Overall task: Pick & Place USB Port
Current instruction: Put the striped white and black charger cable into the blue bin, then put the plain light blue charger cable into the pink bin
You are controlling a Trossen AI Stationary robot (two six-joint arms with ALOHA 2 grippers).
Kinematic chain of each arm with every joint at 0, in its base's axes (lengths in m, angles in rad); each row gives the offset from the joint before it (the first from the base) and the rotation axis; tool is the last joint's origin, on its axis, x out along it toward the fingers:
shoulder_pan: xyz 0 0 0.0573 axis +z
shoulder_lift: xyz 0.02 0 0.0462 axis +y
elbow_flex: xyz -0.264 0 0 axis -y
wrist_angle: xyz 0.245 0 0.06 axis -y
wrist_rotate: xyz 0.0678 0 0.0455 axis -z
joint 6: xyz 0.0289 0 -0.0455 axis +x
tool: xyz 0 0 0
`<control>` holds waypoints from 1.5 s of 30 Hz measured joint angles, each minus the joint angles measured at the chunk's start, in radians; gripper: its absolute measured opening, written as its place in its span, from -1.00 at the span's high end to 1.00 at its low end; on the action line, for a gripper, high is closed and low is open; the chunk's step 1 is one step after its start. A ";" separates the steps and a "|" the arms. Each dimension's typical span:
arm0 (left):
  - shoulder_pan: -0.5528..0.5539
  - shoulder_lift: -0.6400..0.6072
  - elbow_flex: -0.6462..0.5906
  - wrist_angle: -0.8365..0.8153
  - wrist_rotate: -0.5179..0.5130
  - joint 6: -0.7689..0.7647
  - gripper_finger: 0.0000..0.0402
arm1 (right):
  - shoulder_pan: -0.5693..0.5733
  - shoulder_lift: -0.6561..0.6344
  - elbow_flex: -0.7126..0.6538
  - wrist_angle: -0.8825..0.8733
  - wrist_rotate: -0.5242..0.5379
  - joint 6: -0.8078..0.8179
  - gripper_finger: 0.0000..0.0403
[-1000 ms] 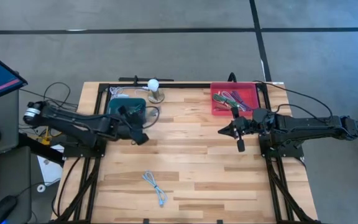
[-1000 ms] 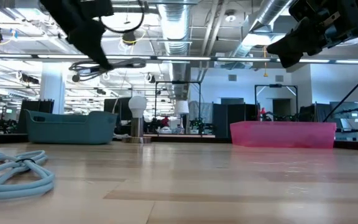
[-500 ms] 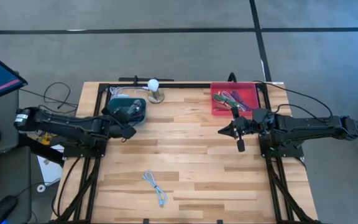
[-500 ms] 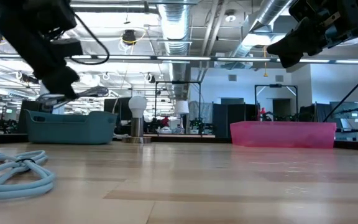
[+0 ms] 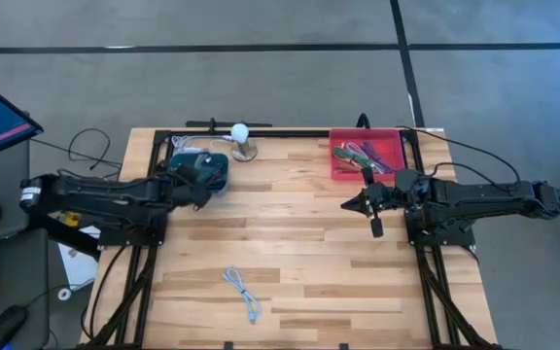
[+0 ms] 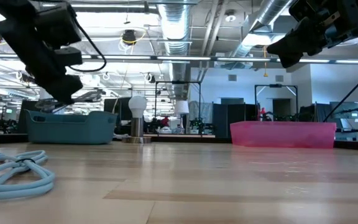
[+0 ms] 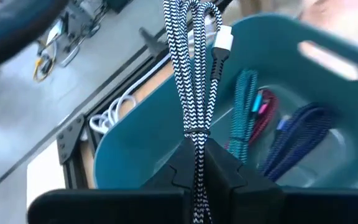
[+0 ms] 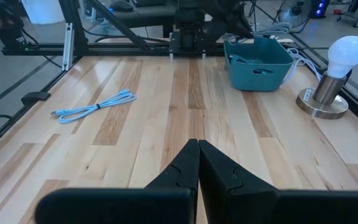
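Only the left wrist view is showing the catch plainly — the left gripper point(image 7: 199, 163) is pinching a black-and-white braided USB cable point(image 7: 191, 68), the coiled loops standing up past the clenched fingertips with a white plug at the top. Beyond it the teal bin point(image 7: 160, 118) is lying open, holding blue, teal and red cords. From above, the same gripper is hovering at the bin's edge near the table's back-left corner, the cable hardly discernible. The right gripper point(image 5: 375, 216) is hanging mid-table, in front of the red tray point(image 5: 397, 167) — its wrist view is showing the fingers pressed together, empty. A light-blue cable point(image 5: 242, 292) is lying near the front edge.
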 joint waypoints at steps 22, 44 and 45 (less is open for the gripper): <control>0.127 0.071 -0.065 0.118 0.078 0.025 0.85 | 0.000 0.000 0.000 0.001 0.000 0.000 1.00; 0.127 0.070 -0.065 0.469 0.047 0.310 0.43 | 0.000 0.000 0.000 0.002 0.000 0.000 1.00; 0.127 0.070 -0.065 0.516 0.066 0.323 0.43 | 0.000 0.000 0.000 0.002 0.000 0.000 1.00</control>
